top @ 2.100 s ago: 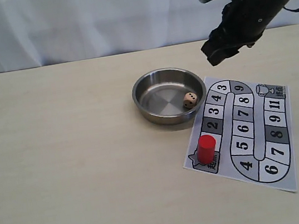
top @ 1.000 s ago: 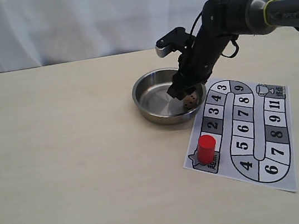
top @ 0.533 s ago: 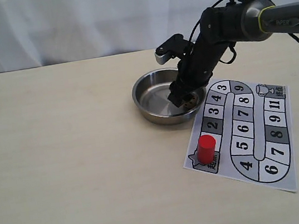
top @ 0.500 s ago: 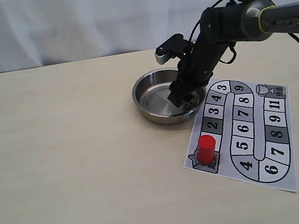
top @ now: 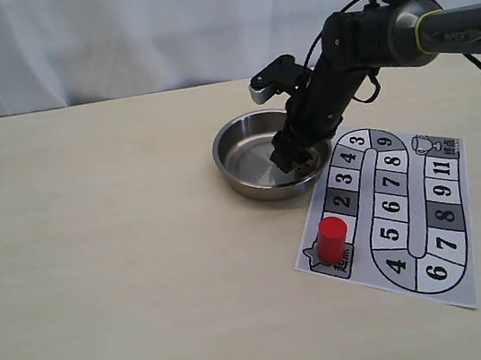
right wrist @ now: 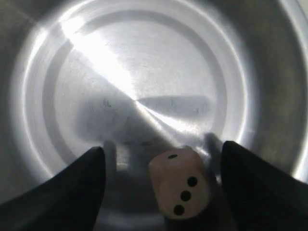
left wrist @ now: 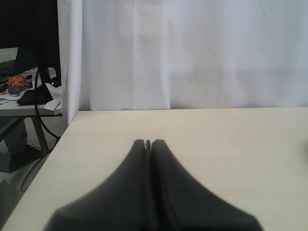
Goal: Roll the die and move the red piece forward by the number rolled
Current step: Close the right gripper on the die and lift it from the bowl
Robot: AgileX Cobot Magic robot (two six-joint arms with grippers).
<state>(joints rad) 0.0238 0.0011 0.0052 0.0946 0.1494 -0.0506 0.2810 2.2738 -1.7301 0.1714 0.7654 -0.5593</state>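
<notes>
The die (right wrist: 179, 182), a small tan cube with three pips on the face toward the camera, lies inside the steel bowl (top: 235, 144). My right gripper (right wrist: 162, 156) is lowered into the bowl, open, one finger on each side of the die with gaps showing. From outside, the die (top: 308, 163) peeks out below that gripper (top: 291, 156). The red piece (top: 331, 239) stands upright on the star square at the near left corner of the numbered board (top: 449, 239). My left gripper (left wrist: 148, 143) is shut and empty over bare table.
The board lies right of the bowl, its squares numbered up to 11. The right arm (top: 381, 28) reaches in from the upper right. A white curtain (top: 110, 36) backs the table. The left wrist view shows the table's far edge and a side desk (left wrist: 24, 96).
The right arm came down from high at the upper right into the bowl, settling round the die. Over the last half second little has moved. The red piece has stayed put.
</notes>
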